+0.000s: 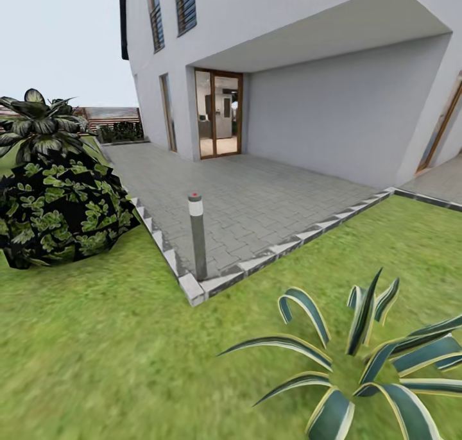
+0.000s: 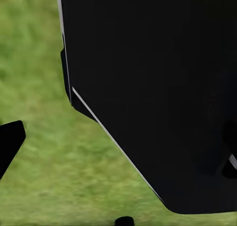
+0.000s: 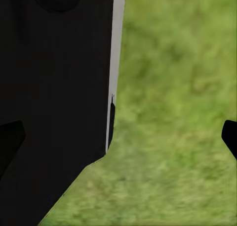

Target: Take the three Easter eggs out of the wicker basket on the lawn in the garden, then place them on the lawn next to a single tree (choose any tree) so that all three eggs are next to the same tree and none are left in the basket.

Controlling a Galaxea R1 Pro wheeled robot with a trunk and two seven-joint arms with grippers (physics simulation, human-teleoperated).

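Beyond the striped spiky agave [image 1: 366, 363] spreads mottled green lawn [image 1: 96, 350]; the eggs, likely light and fragile, want gentle side-gripping; either claw's state I cannot tell.

I counted one striped spiky agave plant [image 1: 366, 369], one dark leafy round bush [image 1: 61, 209], one grey metal bollard post [image 1: 197, 235], and one white two-storey house [image 1: 289, 55] beside my green lawn [image 1: 96, 350].

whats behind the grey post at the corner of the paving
Behind the grey post lies the paved patio, then the white house wall with a glass door. The post covers a thin strip of paving.
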